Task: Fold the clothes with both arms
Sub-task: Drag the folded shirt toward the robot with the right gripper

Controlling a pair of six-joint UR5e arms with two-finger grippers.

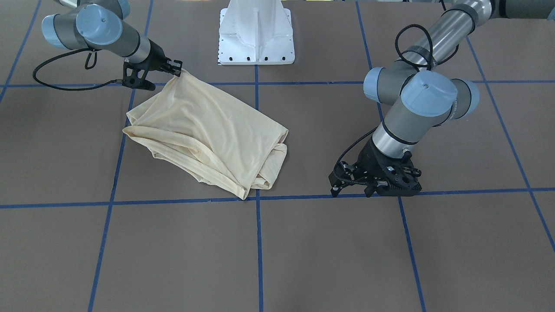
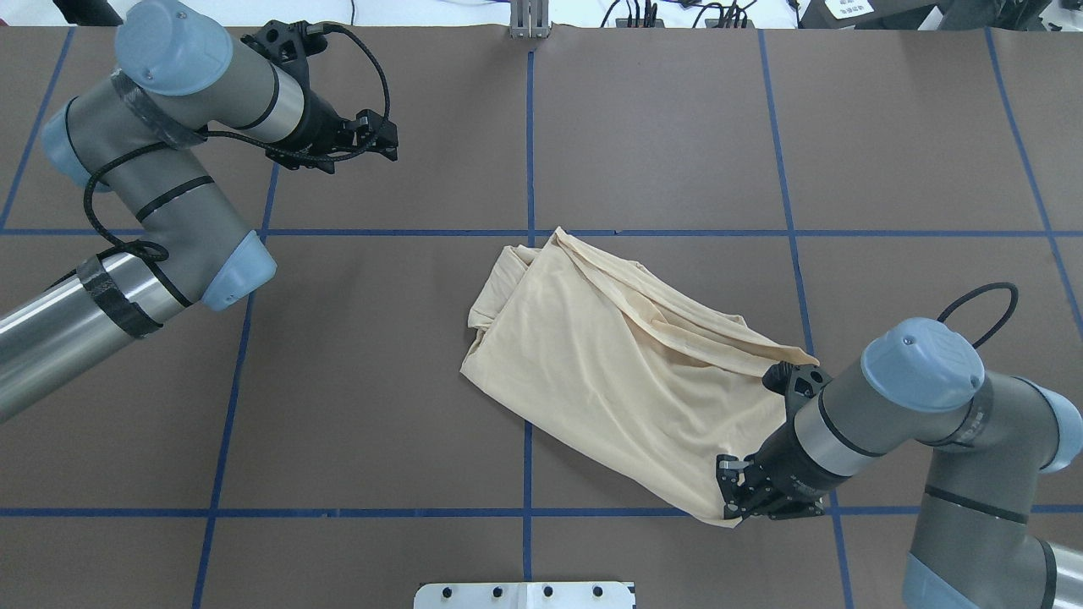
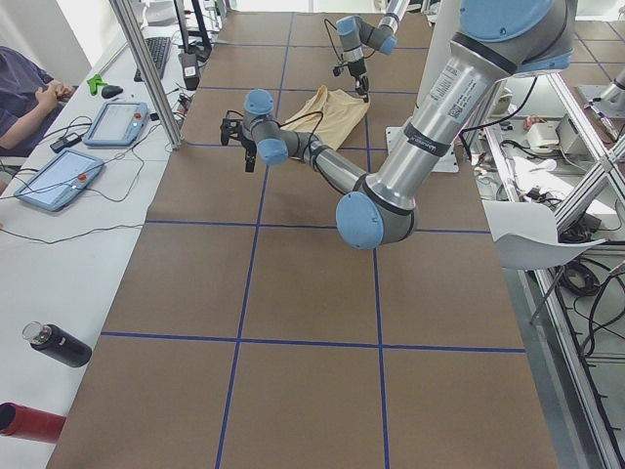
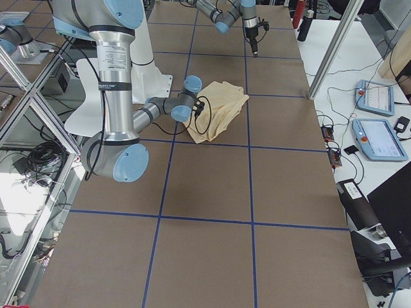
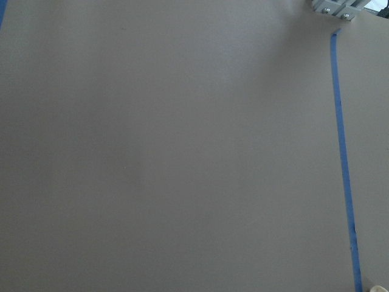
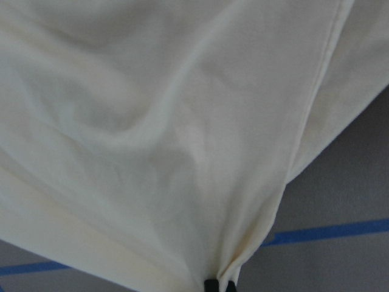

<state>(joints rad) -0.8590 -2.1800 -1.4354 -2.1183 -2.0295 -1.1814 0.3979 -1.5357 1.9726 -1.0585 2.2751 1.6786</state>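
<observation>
The pale cream shirt (image 1: 208, 130) lies mostly spread out, with a few loose folds, on the brown table; it also shows in the overhead view (image 2: 609, 364). Its print and neck label are hidden. My right gripper (image 2: 734, 503) is shut on one corner of the shirt and holds that corner slightly lifted, on the side near the base; the front view (image 1: 177, 69) shows the same pinch. The right wrist view shows cloth (image 6: 152, 121) gathered into the fingertips (image 6: 209, 285). My left gripper (image 2: 391, 142) is open and empty, well away from the shirt on the far side of the table, and shows in the front view (image 1: 352, 190).
The white base pedestal (image 1: 256, 34) stands at the table's near edge by the robot. Blue tape lines (image 2: 529, 169) divide the table into squares. Tablets (image 3: 117, 122) and a black bottle (image 3: 59, 344) lie on the side bench, with a seated person nearby.
</observation>
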